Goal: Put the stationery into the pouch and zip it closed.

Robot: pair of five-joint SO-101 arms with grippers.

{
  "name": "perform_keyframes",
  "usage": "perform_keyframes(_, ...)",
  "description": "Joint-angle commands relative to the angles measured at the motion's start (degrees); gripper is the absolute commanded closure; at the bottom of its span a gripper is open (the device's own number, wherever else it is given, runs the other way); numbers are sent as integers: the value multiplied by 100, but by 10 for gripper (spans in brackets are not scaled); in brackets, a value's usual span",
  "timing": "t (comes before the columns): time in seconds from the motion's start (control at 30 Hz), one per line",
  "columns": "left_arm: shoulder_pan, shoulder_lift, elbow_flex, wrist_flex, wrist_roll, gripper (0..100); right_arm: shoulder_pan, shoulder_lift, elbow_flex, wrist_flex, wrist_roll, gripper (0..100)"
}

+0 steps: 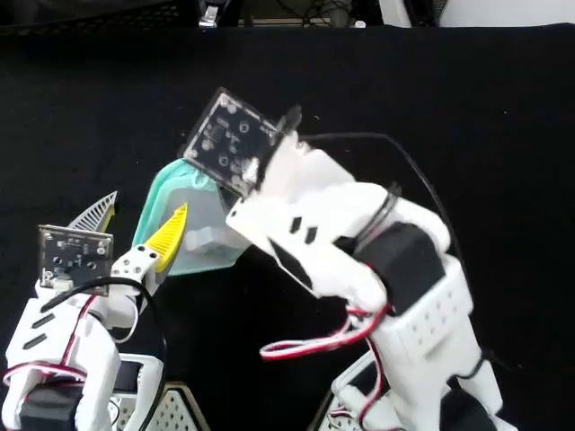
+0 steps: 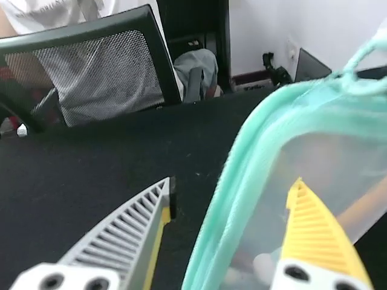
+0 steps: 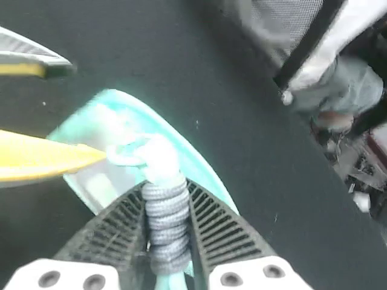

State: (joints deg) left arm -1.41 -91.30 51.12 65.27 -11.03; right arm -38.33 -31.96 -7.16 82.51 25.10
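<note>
Right wrist view: the right gripper [image 3: 164, 188] is clamped on the grey cord [image 3: 164, 223] of the mint pouch [image 3: 181, 154], whose rim, left of the table [image 1: 449, 108] middle, is straddled by the spread left gripper [image 2: 233, 181].

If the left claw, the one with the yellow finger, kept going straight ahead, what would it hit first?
Probably the pouch: its teal edge lies between the left claw's open fingers, slanting across its path. Depth is unclear.

Surface [image 1: 485, 108]: black cloth, matte.
Chair [image 2: 91, 66]: black mesh backrest, beyond the surface's far edge.
Wall [image 2: 302, 24]: white.
</note>
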Motion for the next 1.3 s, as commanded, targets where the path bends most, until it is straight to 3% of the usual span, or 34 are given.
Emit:
perform_keyframes(0.0,-22,-18,13,-149,-255,696,-53,-224,4,44,158,986)
perform_keyframes(0.4,-66,-26,-48,-141,-387,700,-35,-259,180,88,396,986)
perform_keyframes(0.7,-13,-615,-1288,1020,-352,700,-35,-365,171,404,809,986)
perform_keyframes(0.9,4,-721,-1077,1187,-387,700,-35,-822,198,422,905,986)
perform_keyframes(1.17,1613,-712,-1095,1609,-387,700,-26,-813,198,422,905,986)
perform_keyframes(1.27,1842,-712,-1059,1635,-396,700,-26,-813,303,404,923,986)
